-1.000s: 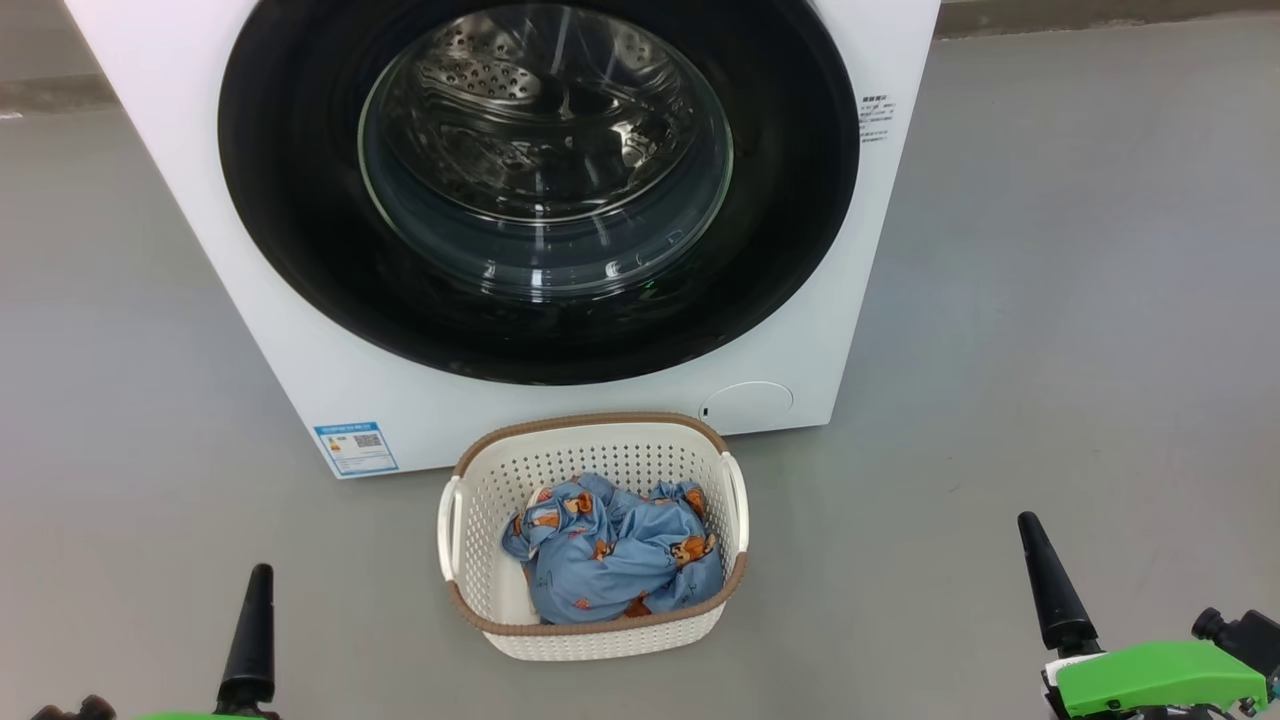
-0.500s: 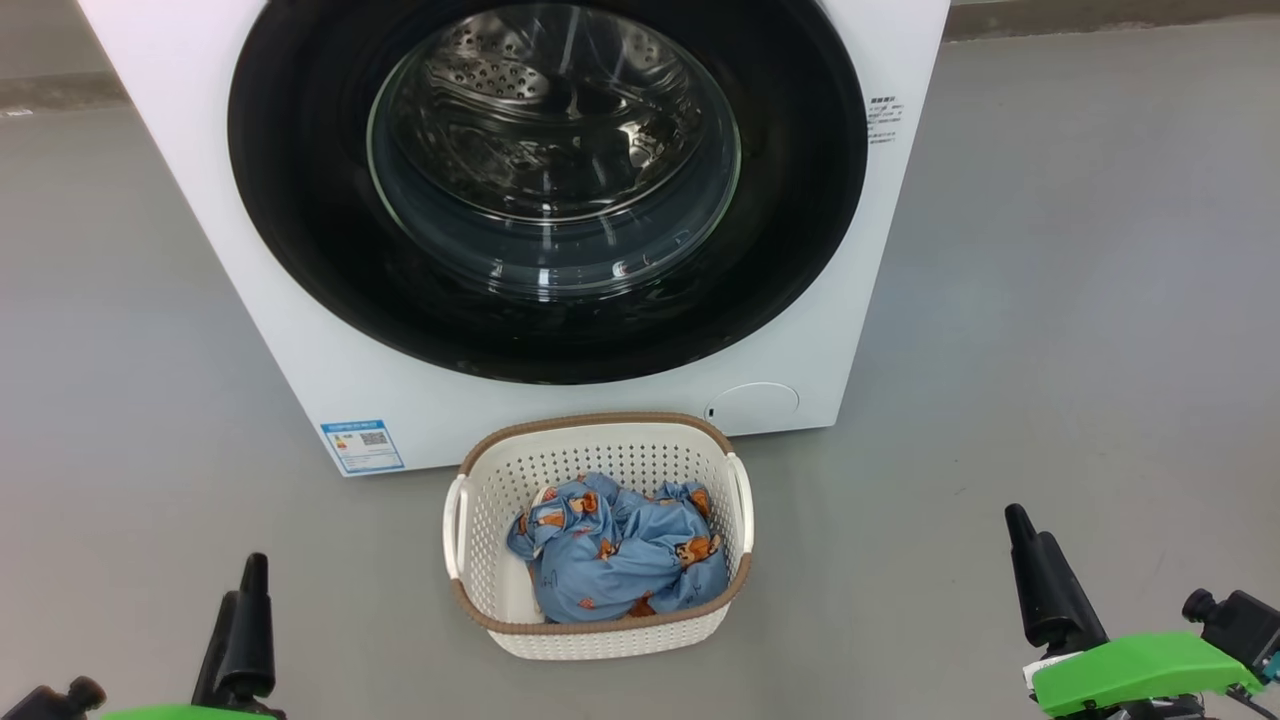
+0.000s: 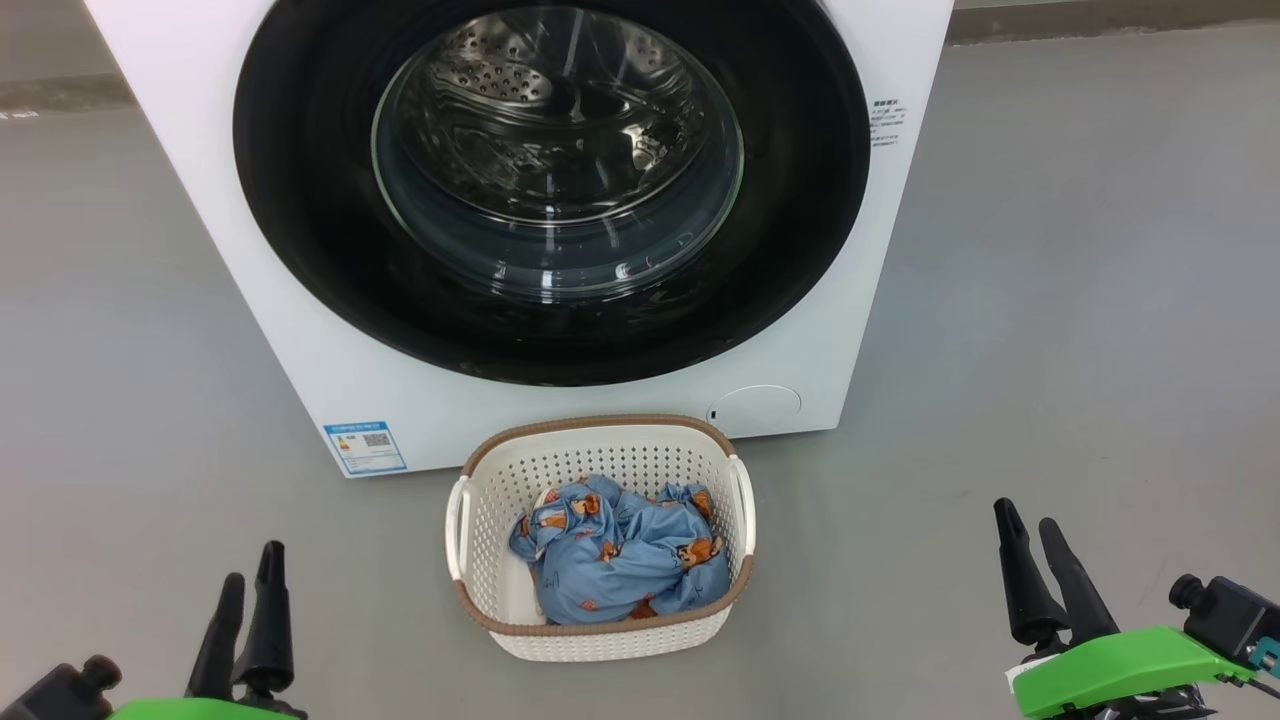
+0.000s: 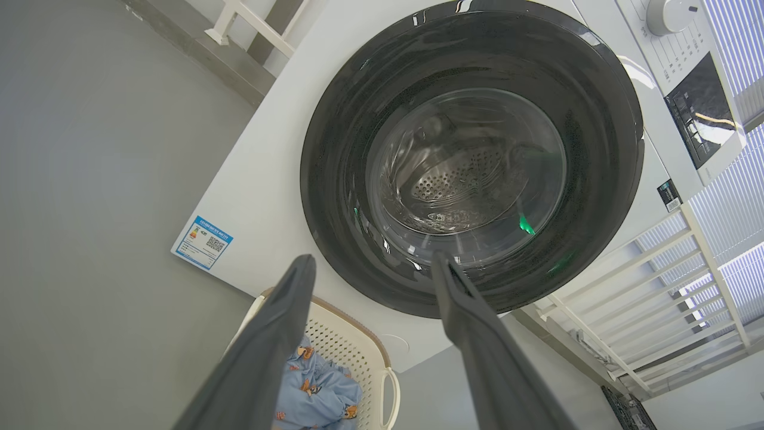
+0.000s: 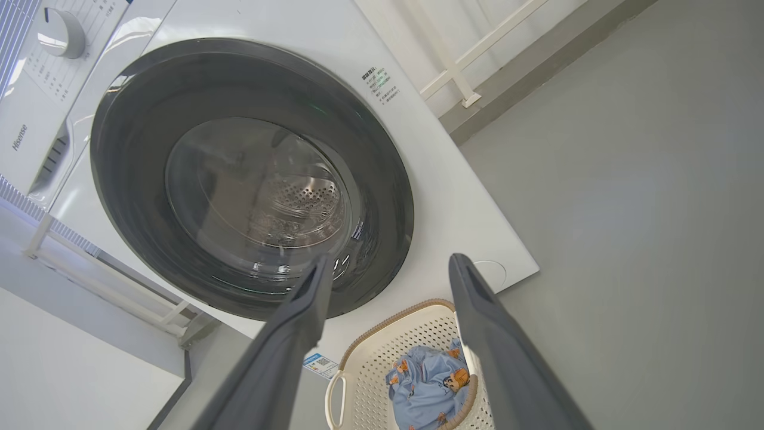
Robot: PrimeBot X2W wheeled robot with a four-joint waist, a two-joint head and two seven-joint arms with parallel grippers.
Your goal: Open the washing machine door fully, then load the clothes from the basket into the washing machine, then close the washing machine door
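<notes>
The washer door (image 3: 300, 200) is seen shut. The clothes (image 3: 620, 555) are heaped in the basket (image 3: 600, 422), set on the floor (image 3: 1050, 300) before the washer (image 3: 300, 370). The left claw (image 3: 251, 565) and right claw (image 3: 1025, 515) are held released and empty.

Brand "Hisense" on washing machine (image 5: 447, 197) top panel; blue sticker (image 3: 365, 447) bears QR code, print unreadable.

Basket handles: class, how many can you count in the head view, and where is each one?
2. The left handle is on the basket at its left side wall; the right handle is on the opposite wall. None appears hidden.
</notes>
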